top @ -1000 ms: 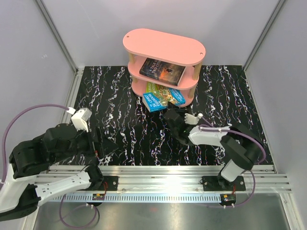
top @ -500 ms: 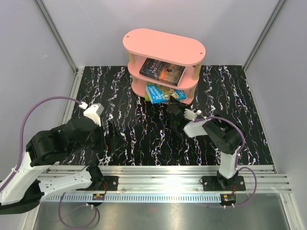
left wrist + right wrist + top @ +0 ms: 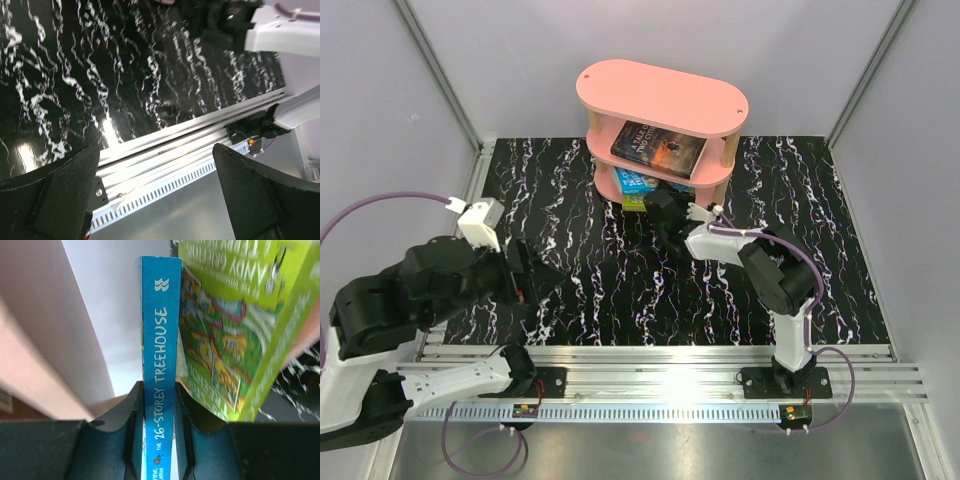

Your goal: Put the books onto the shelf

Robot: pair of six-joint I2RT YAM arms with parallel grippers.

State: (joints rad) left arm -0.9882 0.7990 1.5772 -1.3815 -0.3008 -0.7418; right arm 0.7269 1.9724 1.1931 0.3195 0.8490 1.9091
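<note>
My right claw grips the blue book by its spine at the shelf, lowest tier. Next I'd push deeper, then release. My left claw hangs wide open.

PINK ON BLACK: A salmon-pink shelf with pale wooden posts sits at upper centre of the overhead frame, on a glossy black counter streaked with white marble-like veins. A dark book on it shows an orange glow on its cover. In the right wrist frame, a bright blue book bears white spine lettering at centre; at right, a lime-green book carries busy cartoon art in red, yellow and green. Purple cables loop from black-and-white arms. The walls are pale grey.
</note>
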